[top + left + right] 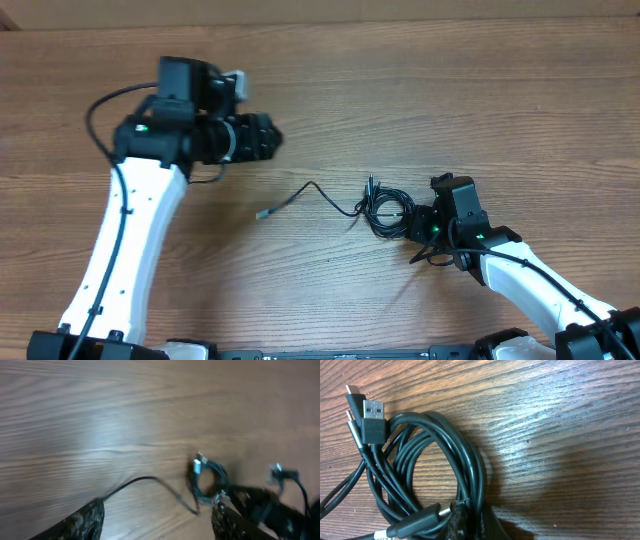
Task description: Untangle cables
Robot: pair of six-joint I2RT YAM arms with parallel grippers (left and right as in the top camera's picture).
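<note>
Looking down on a wooden surface [480,90], the overhead view shows the cables [388,210] lying as a small tight black coil. The right gripper [418,224] sits against the coil's right side. Its jaws are closed, and the close wrist view suggests it is pinching a couple of the coil's loops at their lower edge. A USB plug [372,420] and two slimmer silver tips stick out of the coil on the side away from that pinch. One loose strand [300,192] trails left from the coil and ends in a small plug lying flat on the wood. The left gripper [272,138] hangs well to the upper left of the coil, beyond the strand's end, with its jaws spread wide and nothing between them.

The step in hand looks like drawing one cable free while the coil is pinned. To do it well, the right side should keep its pinch low and steady, and the left should take the strand close to the coil, not at its far plug. It should then pull slowly leftward, along the strand's own line, so the loops slide rather than tighten.

Bare wood lies all around the coil. The widest room is to its left and above it, with no edge close by.
</note>
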